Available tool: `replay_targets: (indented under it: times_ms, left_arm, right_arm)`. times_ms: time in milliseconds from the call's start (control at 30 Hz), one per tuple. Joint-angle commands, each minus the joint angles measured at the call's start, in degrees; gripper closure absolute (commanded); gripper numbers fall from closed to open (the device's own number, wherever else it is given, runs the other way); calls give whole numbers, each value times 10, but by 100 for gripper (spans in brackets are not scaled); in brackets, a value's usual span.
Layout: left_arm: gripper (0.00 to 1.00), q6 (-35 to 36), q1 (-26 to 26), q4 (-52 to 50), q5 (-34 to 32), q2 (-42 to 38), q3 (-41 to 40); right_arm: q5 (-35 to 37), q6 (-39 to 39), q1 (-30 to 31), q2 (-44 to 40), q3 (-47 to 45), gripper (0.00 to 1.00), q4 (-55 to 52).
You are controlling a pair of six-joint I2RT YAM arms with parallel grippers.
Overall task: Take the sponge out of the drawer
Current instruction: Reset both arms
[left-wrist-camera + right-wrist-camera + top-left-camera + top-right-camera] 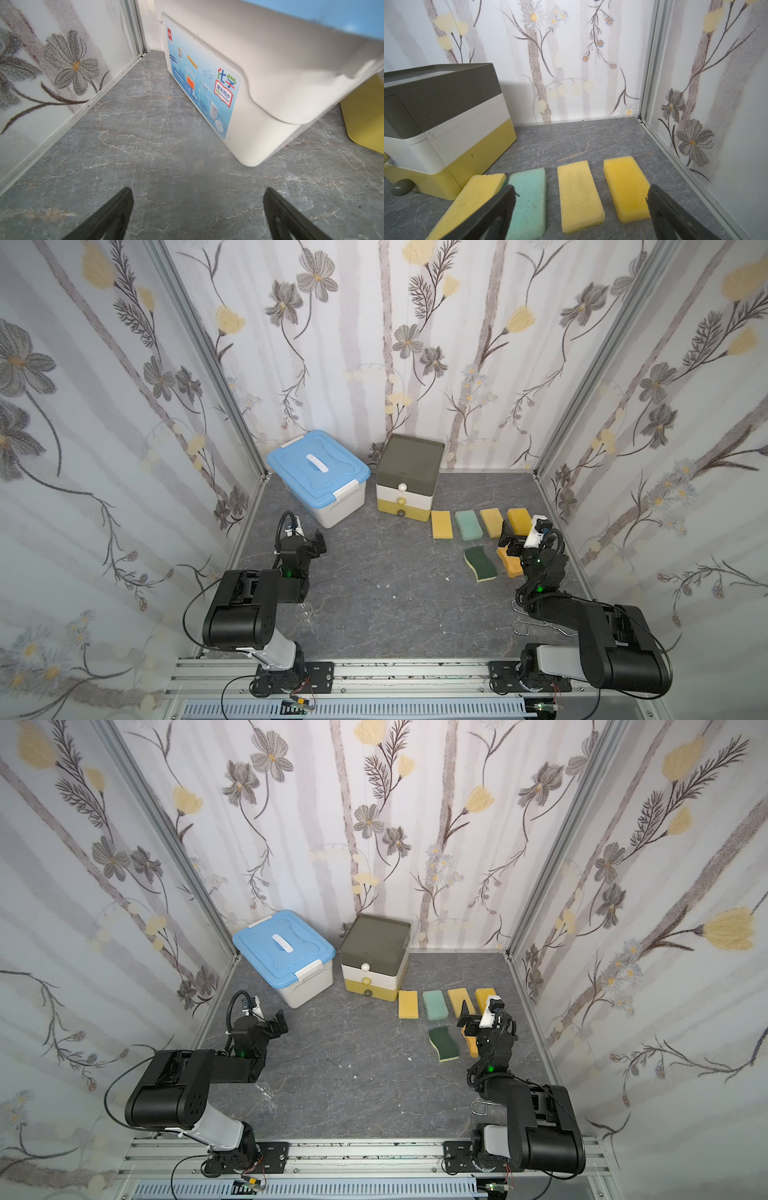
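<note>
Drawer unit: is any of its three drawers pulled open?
No, in a top view the drawer unit shows all three fronts flush, none pulled out.

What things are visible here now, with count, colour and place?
storage box: 1, white with blue lid, by back wall.
drawer unit: 1, grey, white, yellow tiers, all shut, beside the box.
yellow sponges: 3, in row right of drawer unit.
teal sponge: 1, second in row from the unit.
green sponge: 1, dark, in front of row.
orange sponge: 1, right of the green one.
table: 1, grey marble.
left pincer: 1, black, open, near box.
right pincer: 1, black, open, above sponges.
</note>
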Motion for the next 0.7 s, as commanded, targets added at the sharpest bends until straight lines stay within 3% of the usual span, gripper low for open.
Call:
replay_targets:
  times_ms: [0,667]
  left_arm:
    - [0,6,1,14,-2,0,3]
    - [0,7,0,14,-2,0,3]
  right_arm:
    - [5,-3,0,-1,2,0,3]
    - [4,-3,-1,-2,1,0,2]
